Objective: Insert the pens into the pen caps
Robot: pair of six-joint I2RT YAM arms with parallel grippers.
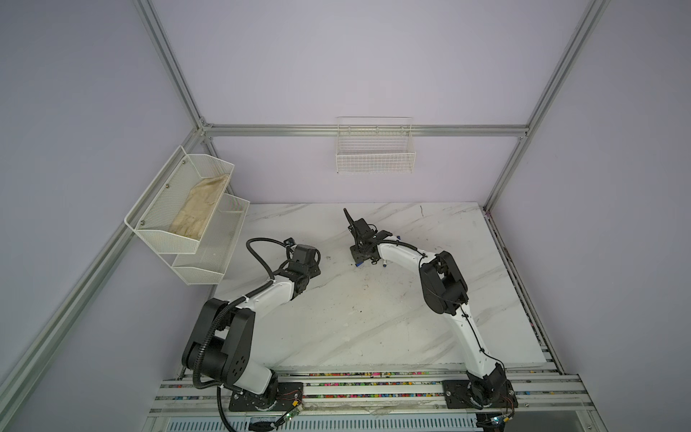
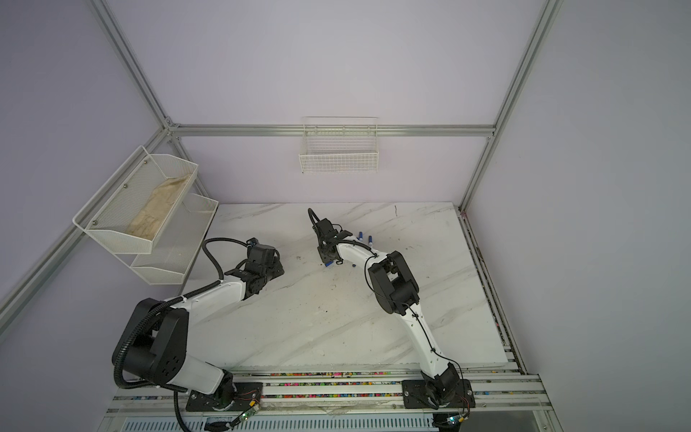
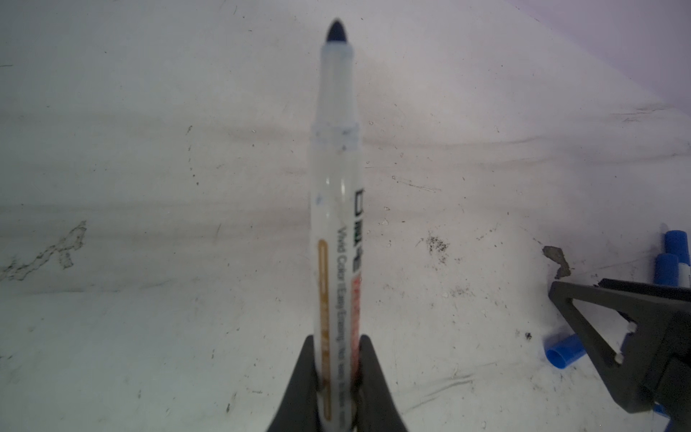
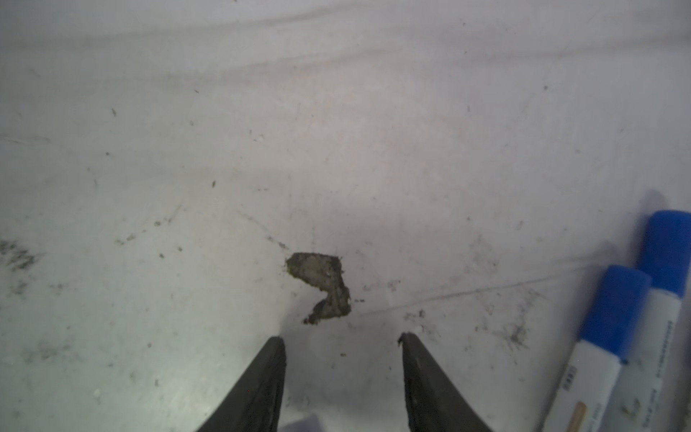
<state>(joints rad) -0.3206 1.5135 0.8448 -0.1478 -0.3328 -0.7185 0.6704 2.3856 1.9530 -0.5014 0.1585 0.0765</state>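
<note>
Your pen (image 3: 334, 224) runs out of frame behind the left gripper (image 3: 336, 340), and its barrel print is mostly blurred. Two capped pens (image 4: 635, 318) are cut off by the right wrist frame edge. In both top views you can't make out the left jaws; they're hidden.

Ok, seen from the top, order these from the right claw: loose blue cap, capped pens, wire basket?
1. Loose blue cap, at the tips of the right gripper.
2. Capped pens, behind the arm; the pair's too close to split.
3. Wire basket, on the back wall.
</note>
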